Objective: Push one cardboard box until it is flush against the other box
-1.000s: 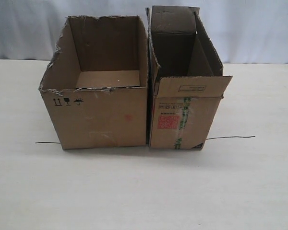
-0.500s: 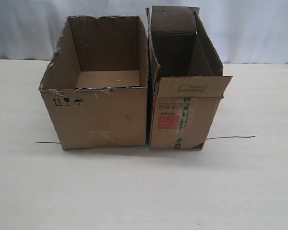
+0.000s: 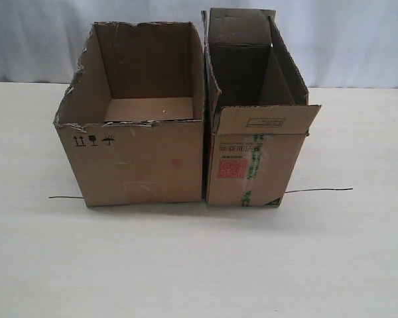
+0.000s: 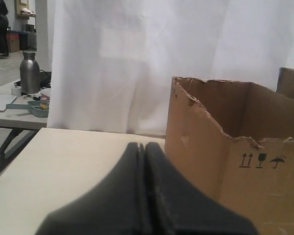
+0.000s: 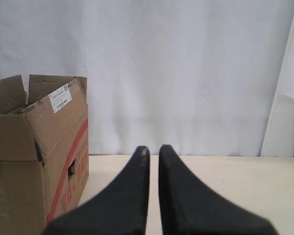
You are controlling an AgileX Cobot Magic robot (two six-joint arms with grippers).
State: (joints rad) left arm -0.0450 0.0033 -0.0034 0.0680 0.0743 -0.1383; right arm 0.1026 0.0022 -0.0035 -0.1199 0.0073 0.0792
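the cardboard box [image 3: 136, 142] sits mid-counter [image 3: 199, 265], side by side with the other box [image 3: 255, 142], only a thin dark seam between them near the front edge. to finish well, press low and square on its outer wall. your left end effector [image 4: 143, 152] is closed empty; the right end effector [image 5: 153, 152] shows a narrow gap, holding nothing.

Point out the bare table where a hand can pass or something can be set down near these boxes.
Free: the table in front of both boxes, left of the wide torn box, and right of the narrow flapped box. Crowded: the seam between the boxes, which shows no room for a hand. A thin black line crosses the right side.
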